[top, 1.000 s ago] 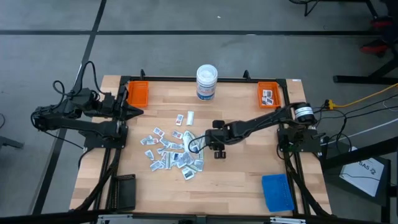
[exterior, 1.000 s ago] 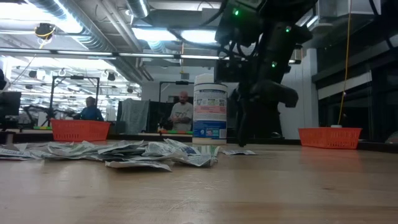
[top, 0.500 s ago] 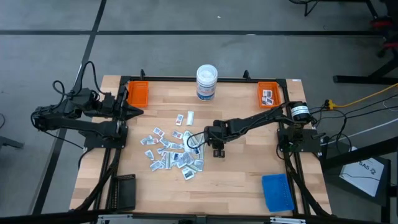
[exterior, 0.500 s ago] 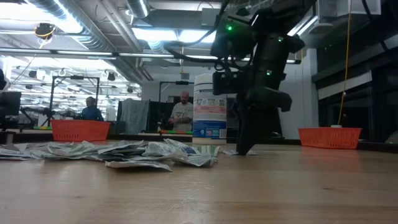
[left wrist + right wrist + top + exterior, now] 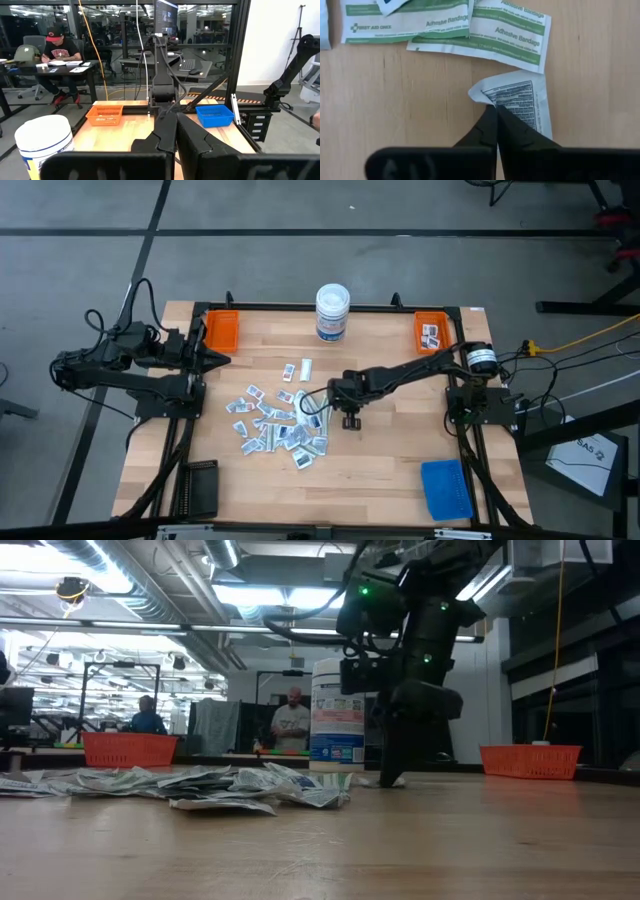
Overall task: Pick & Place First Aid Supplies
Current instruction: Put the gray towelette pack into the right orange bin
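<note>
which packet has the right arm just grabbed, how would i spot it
Find the heap of packets mid-table; at its right edge the right tool is shut on a small white packet. Unlike the green-striped adhesive bandage strips beside it, it carries dense black print.

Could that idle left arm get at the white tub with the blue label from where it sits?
Probably yes. The left gripper, shut, rests at the table's left edge beside an orange tray. The white tub stands at the far edge with bare wood between. The right gripper is busy at the packet pile.
</note>
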### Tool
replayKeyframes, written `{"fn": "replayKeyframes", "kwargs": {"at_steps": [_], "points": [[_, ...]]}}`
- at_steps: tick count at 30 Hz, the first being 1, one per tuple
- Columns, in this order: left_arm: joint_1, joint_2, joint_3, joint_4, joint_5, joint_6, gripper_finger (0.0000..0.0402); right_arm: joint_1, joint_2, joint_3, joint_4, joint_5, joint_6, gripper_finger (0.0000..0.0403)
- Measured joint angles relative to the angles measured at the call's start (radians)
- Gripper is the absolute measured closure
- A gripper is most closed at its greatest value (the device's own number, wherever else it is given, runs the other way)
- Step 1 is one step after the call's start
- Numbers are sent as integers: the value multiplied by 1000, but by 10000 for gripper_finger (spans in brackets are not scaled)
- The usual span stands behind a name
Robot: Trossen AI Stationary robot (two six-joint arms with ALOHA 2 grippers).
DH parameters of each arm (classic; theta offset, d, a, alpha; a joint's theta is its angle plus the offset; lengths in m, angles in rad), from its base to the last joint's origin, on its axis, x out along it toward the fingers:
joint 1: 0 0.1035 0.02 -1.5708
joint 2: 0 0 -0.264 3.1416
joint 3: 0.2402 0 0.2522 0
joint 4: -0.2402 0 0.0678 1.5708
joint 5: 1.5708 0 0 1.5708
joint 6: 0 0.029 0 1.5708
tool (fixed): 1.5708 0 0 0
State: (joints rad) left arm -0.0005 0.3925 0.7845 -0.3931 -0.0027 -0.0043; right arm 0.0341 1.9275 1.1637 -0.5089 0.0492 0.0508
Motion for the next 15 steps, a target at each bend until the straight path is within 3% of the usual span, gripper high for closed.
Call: {"fn": "replayKeyframes", "kwargs": {"at_steps": [15], "points": [[0,0,0,0,0,0,398,-42,-261,14,-134,-100,-25,401]]}}
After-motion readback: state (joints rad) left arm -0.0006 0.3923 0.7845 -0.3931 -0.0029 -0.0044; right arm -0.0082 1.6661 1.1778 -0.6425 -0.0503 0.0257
